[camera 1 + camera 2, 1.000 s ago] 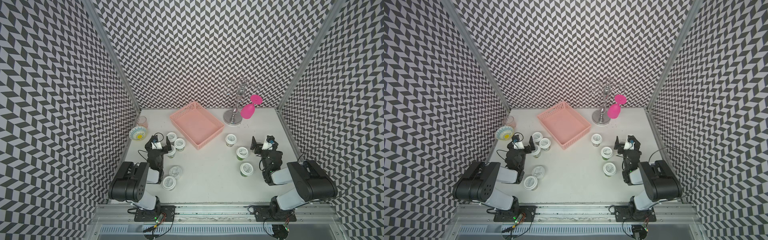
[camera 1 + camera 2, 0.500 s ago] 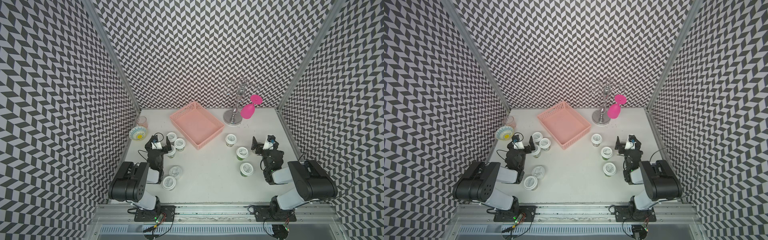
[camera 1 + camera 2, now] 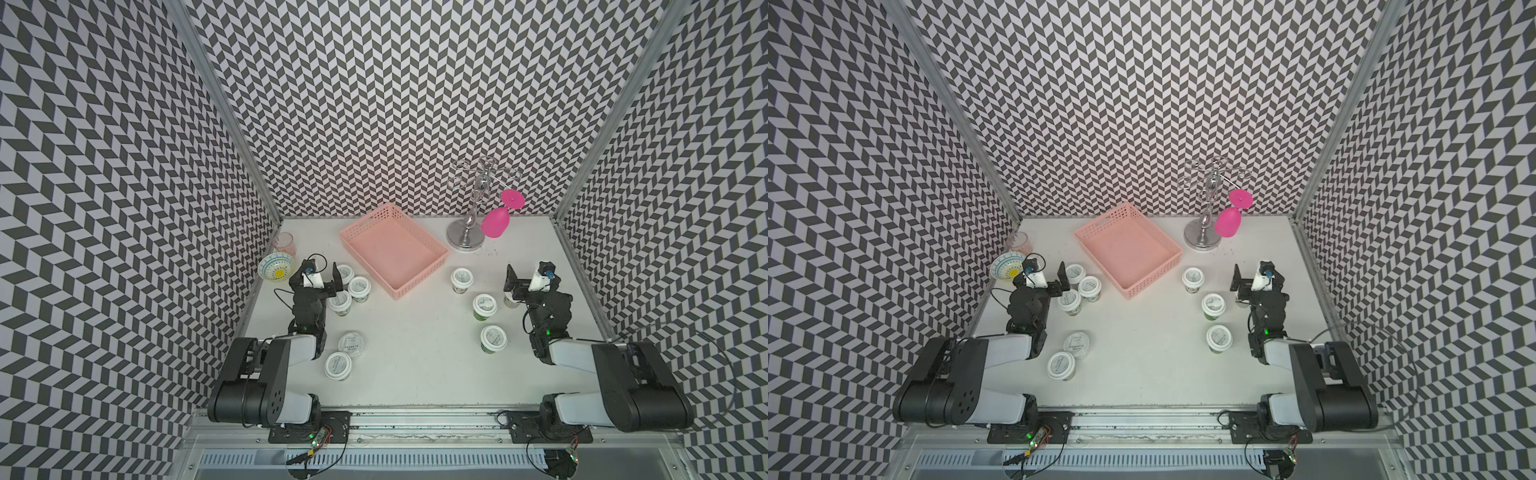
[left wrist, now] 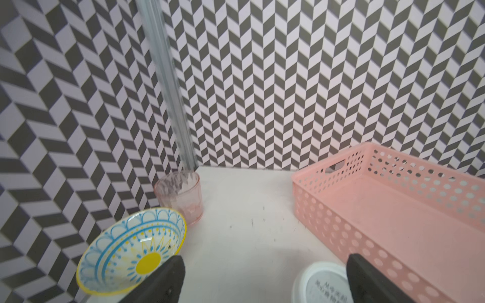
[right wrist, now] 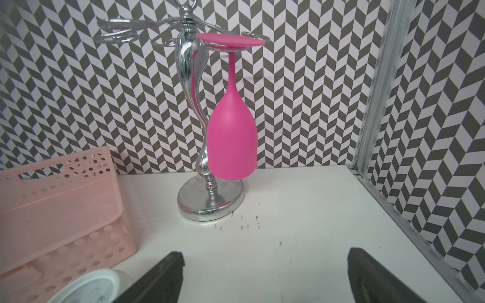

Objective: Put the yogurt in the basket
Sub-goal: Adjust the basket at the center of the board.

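In both top views the pale-pink basket [image 3: 420, 281] [image 3: 1152, 286] sits empty at the far centre of the desk [image 3: 415, 353], its long axis running from far left to near right. All the yogurt cups [image 3: 359, 286] [image 3: 1089, 286] stand outside it: three bunched just left of the basket, two nearer the left arm's base, three in a line on the right, and one half hidden under the right arm. The left tool [image 3: 318, 277] [image 3: 1044, 279] has its jaws wide apart and empty, with the bunched cups just to its right, so this arm looks better placed for them. The right tool [image 3: 530, 281] [image 3: 1253, 282] is likewise spread and empty, the line of cups to its left. In the left wrist view a yogurt lid [image 4: 322, 284] shows inside the gap, tight against the finger on the basket side; a patterned bowl [image 4: 131, 249] and pinkish glass [image 4: 181, 199] lie beyond the other finger. In the right wrist view a lid lies outside the gap, toward the basket, while a pink wine glass [image 5: 231, 141] hangs on a chrome stand [image 5: 210, 204] ahead.
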`<state>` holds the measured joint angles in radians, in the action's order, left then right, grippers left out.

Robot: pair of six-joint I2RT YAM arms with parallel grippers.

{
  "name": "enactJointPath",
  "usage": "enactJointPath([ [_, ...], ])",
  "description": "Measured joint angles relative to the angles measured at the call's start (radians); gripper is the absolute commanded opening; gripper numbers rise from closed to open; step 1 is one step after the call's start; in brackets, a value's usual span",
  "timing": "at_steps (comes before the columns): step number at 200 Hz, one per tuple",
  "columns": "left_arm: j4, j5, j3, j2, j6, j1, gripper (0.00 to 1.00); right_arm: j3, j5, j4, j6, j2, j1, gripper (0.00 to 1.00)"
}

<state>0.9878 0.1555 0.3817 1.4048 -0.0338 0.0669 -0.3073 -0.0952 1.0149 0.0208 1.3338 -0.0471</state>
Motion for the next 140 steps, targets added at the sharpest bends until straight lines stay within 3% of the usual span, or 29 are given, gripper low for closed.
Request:
enactJointPath([
  [28, -0.219, -0.039, 0.171, -0.024, -0.029, 0.011, 1.0, -0.076, -0.032, -0.159, 0.087, -0.13, 0.0, 1.0],
  [57, -0.505, -0.08, 0.397, -0.024, -0.036, 0.012, 1.0, -0.133, -0.061, -0.327, 0.268, -0.24, 0.005, 0.99],
  [88, -0.813, -0.138, 0.594, -0.027, 0.002, 0.012, 1.0, -0.145, -0.029, -0.448, 0.396, -0.338, 0.027, 0.99],
  [115, -1.004, -0.199, 0.645, -0.049, 0.032, 0.012, 1.0, -0.2, 0.023, -0.567, 0.418, -0.359, 0.03, 1.0],
  [140, -1.081, -0.279, 0.592, -0.103, 0.031, -0.002, 1.0, -0.254, 0.078, -0.652, 0.418, -0.351, 0.025, 1.0],
])
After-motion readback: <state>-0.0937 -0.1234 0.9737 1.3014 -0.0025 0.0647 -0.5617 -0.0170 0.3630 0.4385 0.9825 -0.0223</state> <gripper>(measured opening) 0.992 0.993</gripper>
